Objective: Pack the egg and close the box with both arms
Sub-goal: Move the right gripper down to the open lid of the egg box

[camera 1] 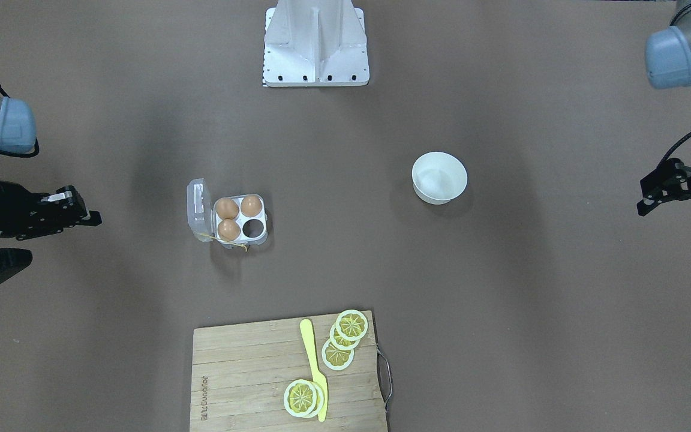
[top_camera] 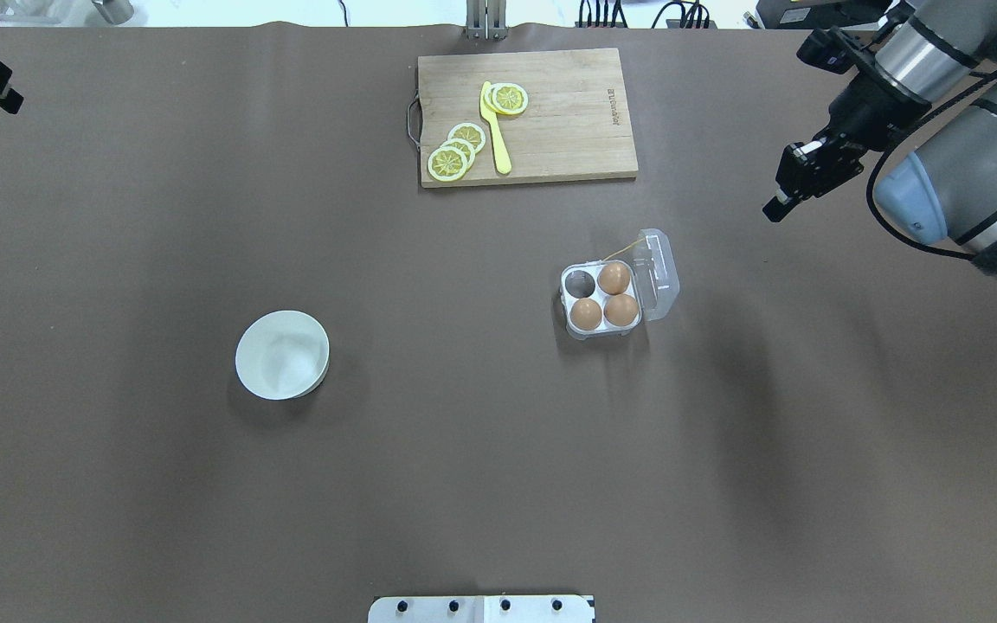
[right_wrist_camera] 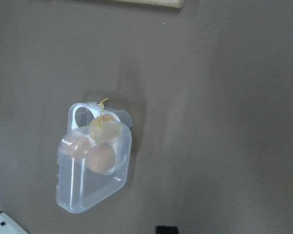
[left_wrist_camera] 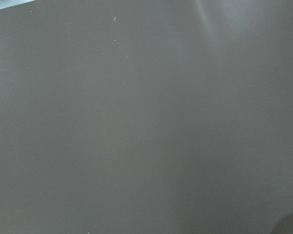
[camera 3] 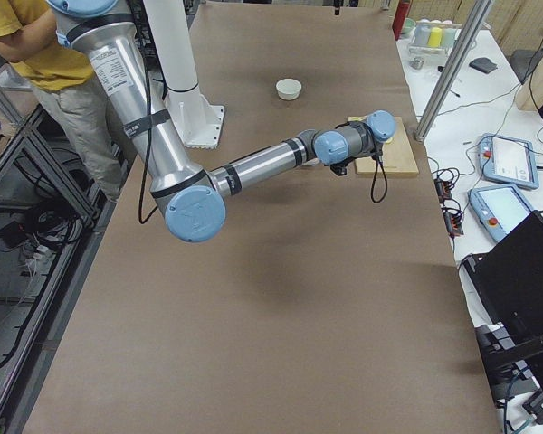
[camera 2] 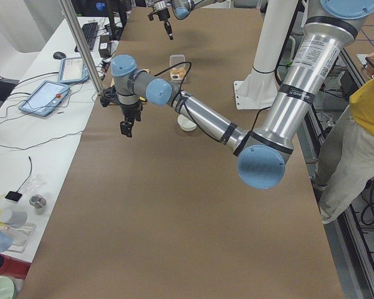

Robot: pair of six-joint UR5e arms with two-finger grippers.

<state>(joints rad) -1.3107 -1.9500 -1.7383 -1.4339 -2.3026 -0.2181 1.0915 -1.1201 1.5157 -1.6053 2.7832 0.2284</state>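
The clear box point(camera 1: 260, 239) stands open on the brown table, its lid point(camera 1: 198, 210) folded back, a yellow string at its edge. Three brown eggs point(camera 1: 227, 208) fill three cells; one cell point(camera 1: 254, 227) is empty. The box also shows in the overhead view point(top_camera: 569, 331) and the right wrist view point(right_wrist_camera: 95, 195). My right gripper point(camera 1: 95, 217) point(top_camera: 774, 208) hovers well to the lid side of the box, looks shut and holds nothing. My left gripper point(camera 1: 642, 207) point(top_camera: 9, 102) is far off at the table's other side, past the bowl, and looks open and empty.
An empty white bowl point(camera 1: 439, 195) point(top_camera: 282, 394) sits on the left arm's side. A wooden cutting board point(camera 1: 243, 372) point(top_camera: 568, 112) with lemon slices point(camera 1: 351, 324) and a yellow knife point(camera 1: 312, 366) lies at the far edge. The white base stand point(camera 1: 315, 42) is at the robot's side.
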